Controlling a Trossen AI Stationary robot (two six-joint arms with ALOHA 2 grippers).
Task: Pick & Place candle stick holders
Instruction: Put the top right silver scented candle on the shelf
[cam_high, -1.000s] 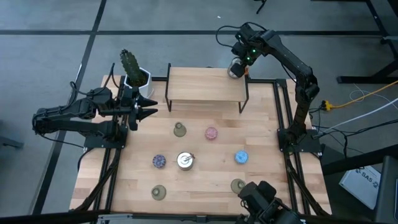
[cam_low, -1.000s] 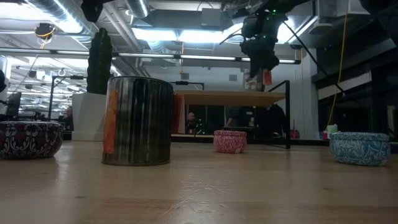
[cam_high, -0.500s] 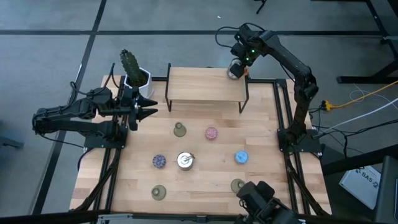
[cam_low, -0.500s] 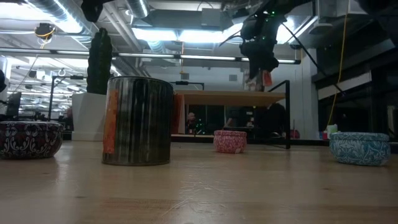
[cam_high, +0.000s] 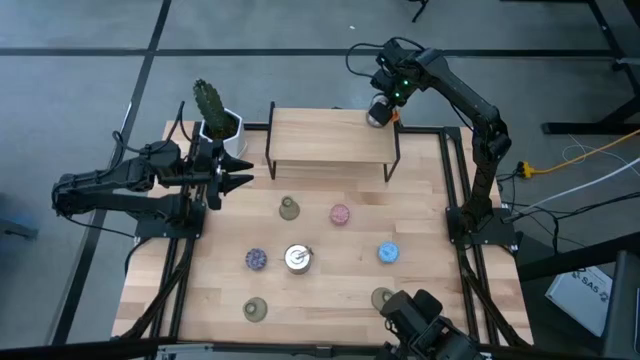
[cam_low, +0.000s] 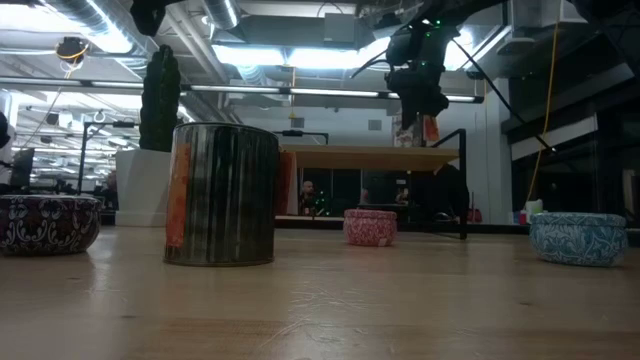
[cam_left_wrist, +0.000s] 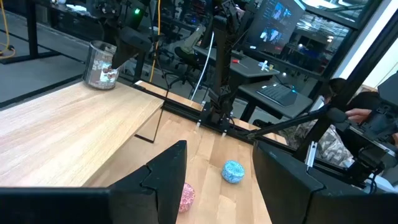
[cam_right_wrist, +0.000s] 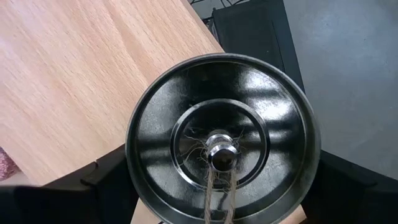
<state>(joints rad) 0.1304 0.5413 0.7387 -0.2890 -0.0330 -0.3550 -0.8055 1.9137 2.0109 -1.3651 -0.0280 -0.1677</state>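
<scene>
Right tool (cam_high: 378, 110) clamped on silvery glass cup (cam_high: 377, 113) above far right corner of raised wooden shelf (cam_high: 330, 140), left tool (cam_high: 238, 172) fingers apart, idle near cactus pot (cam_high: 217, 120), second silvery cup (cam_high: 297, 258) mid-surface (cam_high: 320, 300)

Grey floor (cam_high: 80, 60) crossed by dark lines — beyond, desks (cam_left_wrist: 267, 68) with lit monitors (cam_left_wrist: 277, 28) under ceiling lights (cam_low: 250, 55).

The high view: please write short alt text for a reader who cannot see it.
The right gripper holds a silvery cup over the far right corner of a small wooden shelf. The left gripper waits open at the table's left edge, near a potted cactus; seven candle holders stand on the table.
</scene>
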